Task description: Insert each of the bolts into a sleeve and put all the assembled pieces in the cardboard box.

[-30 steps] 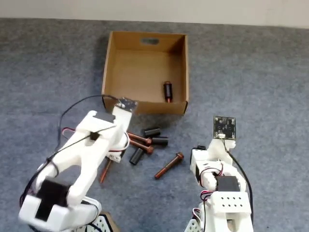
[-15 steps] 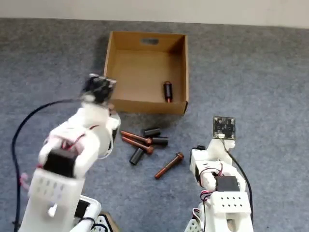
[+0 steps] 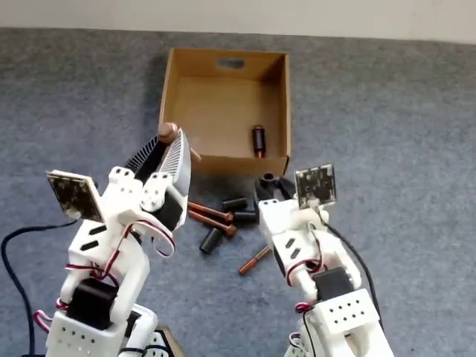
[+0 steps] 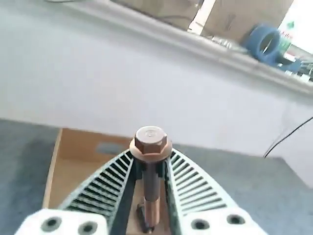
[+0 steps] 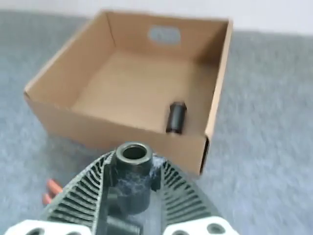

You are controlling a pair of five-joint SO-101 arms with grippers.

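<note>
Copper-coloured and hex-headed, a bolt (image 4: 150,141) sat clamped between the ribbed fingers (image 4: 110,181) of the left gripper (image 4: 150,156). Its long axis ran across those fingers, with the shank held between them and the head standing clear above the tips, pointing upward. Seen from above, that head hung by the near left corner of the cardboard box (image 3: 223,52), which stood on grey carpet (image 3: 387,111). Inside the box an assembled piece (image 3: 258,140) lay close to the right wall. Its axis ran front to back, with the dark sleeve toward the far side and a coppery end toward the near wall. On the carpet just in front of the box, two loose bolts (image 3: 210,211) lay side by side, nearly parallel, heads to the right and shanks reaching left under the left arm. Three loose sleeves (image 3: 245,216) lay near those heads: two lying crosswise, one behind the other, and one tilted diagonally nearer the arms. A third bolt (image 3: 255,259) lay slanted, its upper end hidden beneath the right arm. Farther right, the right gripper (image 5: 133,159) gripped a black sleeve (image 5: 131,183). The sleeve's axis stood across the fingers, and its hollow end faced upward.
</note>
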